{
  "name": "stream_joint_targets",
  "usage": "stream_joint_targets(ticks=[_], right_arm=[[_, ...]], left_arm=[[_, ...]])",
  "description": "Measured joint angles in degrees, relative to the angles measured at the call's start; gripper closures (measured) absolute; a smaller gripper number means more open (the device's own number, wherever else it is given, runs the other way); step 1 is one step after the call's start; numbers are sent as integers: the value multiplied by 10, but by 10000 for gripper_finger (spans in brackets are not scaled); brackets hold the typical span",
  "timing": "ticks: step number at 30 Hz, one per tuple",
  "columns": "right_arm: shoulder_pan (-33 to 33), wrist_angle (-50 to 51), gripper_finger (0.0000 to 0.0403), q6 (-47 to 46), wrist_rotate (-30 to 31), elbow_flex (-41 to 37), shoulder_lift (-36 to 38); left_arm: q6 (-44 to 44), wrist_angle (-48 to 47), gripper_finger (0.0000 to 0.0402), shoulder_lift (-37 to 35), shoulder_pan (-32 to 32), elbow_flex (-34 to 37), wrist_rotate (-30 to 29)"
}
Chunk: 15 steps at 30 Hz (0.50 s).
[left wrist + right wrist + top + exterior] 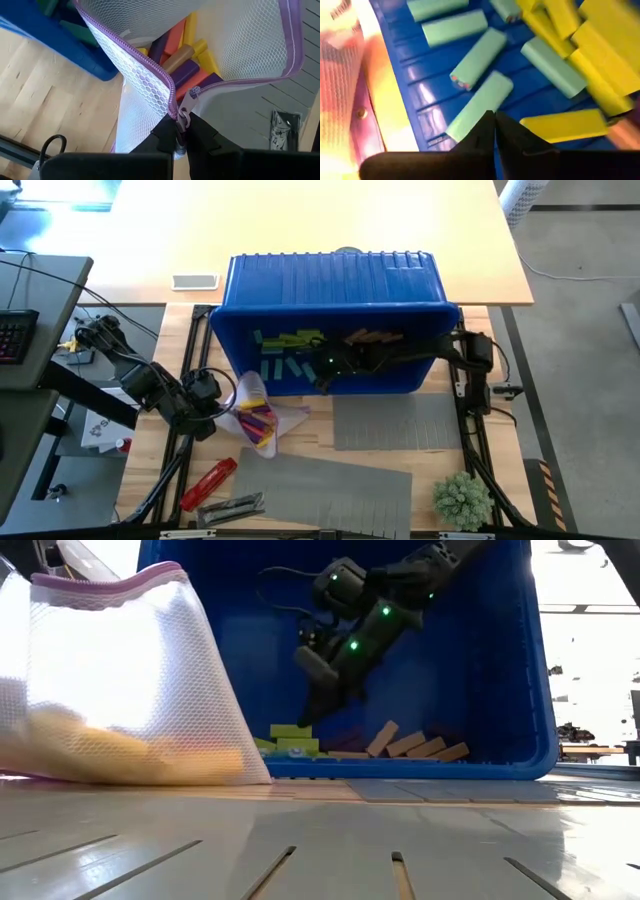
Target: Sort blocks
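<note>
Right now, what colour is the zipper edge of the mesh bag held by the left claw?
Purple; the left wrist view shows the zipper edge of the mesh bag best.

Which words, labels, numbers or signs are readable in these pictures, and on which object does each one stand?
No text can be read in any view.
White paper beside the left arm, high view: dark print, too small to read.
Mesh bag, right wrist view: dark letters at the picture's corner, too blurred to read.
Blue bin, blocks, red tool: no markings visible.
</note>
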<state>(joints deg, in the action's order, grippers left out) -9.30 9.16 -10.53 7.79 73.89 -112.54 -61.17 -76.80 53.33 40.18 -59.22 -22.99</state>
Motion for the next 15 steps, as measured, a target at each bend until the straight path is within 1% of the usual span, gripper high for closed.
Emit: stream_joint_targets(ticks=[3,5,7,9,15], right_arm=[[8,1,398,6,6,1,2],[18,-10,385,1,11,0,-6],[29,-49,365,-11,24,0,-14],[40,-93,340,-26,59,1,-27],[67,-173,254,-96,223,2,-63]], left_arm=[[3,2,401,0,0,0,0],[3,3,401,0,0,0,0],[3,3,401,0,0,0,0],[3,3,401,0,0,0,0],[3,2,401,0,0,0,2]])
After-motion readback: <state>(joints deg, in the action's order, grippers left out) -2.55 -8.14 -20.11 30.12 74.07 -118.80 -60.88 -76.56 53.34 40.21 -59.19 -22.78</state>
